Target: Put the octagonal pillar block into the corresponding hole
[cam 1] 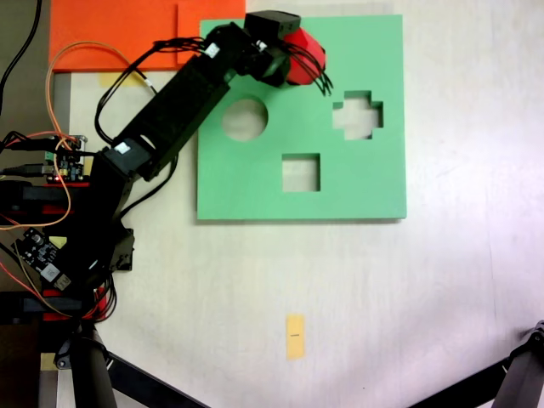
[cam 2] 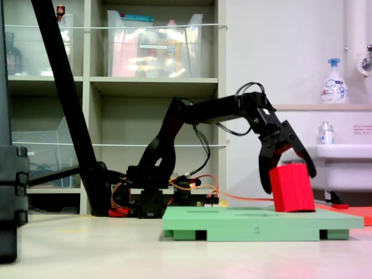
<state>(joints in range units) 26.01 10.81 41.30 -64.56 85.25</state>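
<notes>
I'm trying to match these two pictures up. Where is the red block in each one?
First exterior view: the red block is near the top, over the far part of the green board, partly under the black hand.
Second exterior view: right of centre, between the hand's fingers, low at the board.
Shared landmark: the green board.

Octagonal hole (cam 1: 316, 44) hidden under red block (cam 1: 304, 58)

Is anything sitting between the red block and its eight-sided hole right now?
Nothing visible does. The gripper holds the octagonal pillar block low over the green board, right where the hole lies; the block and jaws cover that hole in the first exterior view. Only board cutouts are nearby.
</notes>
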